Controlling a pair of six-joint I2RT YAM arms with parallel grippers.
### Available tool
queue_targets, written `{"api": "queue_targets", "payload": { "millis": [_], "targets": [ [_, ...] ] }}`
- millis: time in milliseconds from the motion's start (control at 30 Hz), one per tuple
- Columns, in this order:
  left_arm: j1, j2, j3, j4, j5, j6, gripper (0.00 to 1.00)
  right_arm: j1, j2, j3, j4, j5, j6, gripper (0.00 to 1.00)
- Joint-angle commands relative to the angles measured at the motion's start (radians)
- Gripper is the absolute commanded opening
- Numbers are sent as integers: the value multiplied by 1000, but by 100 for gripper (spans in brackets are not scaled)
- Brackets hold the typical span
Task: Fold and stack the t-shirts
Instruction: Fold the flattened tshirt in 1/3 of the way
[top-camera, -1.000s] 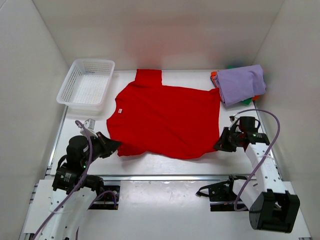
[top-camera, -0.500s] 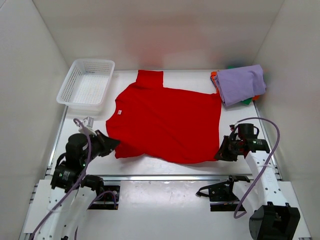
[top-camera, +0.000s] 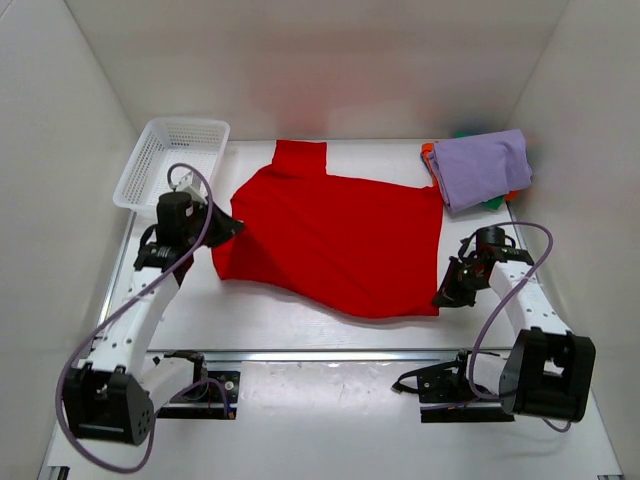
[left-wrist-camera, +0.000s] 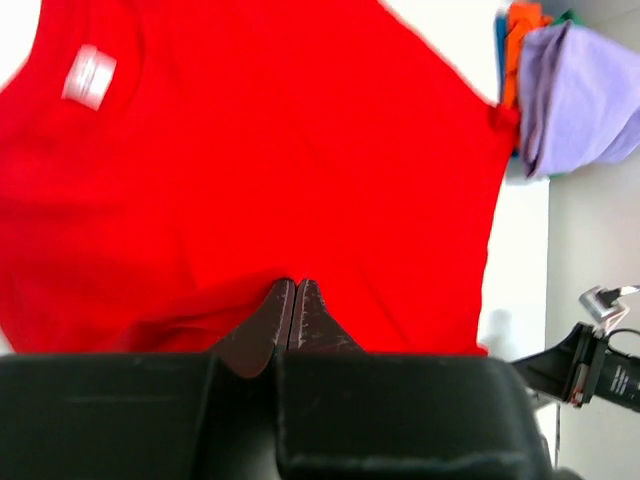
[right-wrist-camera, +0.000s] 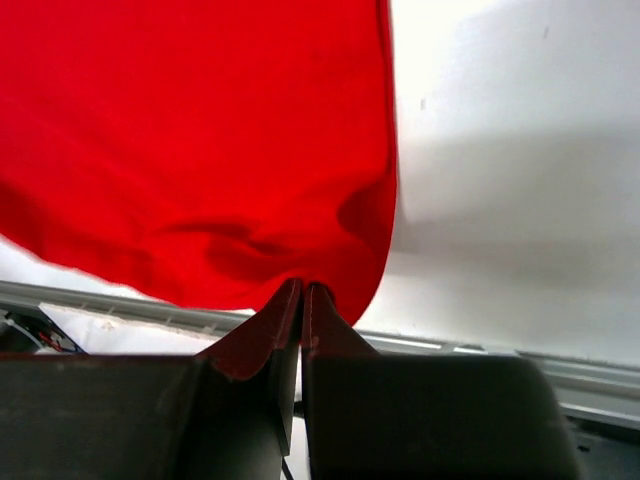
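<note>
I see left tool and right tool each pinching red t-shirt edges; white neck tag unreadable.

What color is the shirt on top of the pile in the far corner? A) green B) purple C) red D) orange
B. The lavender shirt lies on top of the pile, with edges of orange, green and blue shirts peeking out from under it.

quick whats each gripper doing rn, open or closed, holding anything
Left gripper: closed, pinching a fold of the red t-shirt.
Right gripper: closed, pinching the red t-shirt at its edge.
</note>
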Motion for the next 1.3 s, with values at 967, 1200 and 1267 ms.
{"api": "queue_targets", "payload": {
  "millis": [967, 1200, 1267],
  "targets": [
    [85, 532, 290, 259, -8, 69, 0, -40, 450, 285, 236, -6, -36, 0],
    [102, 498, 276, 265, -35, 82, 0, -46, 413, 262, 259, -7, -37, 0],
    [99, 509, 279, 259, -31, 75, 0, -54, 421, 275, 257, -7, -31, 0]
  ]
}}
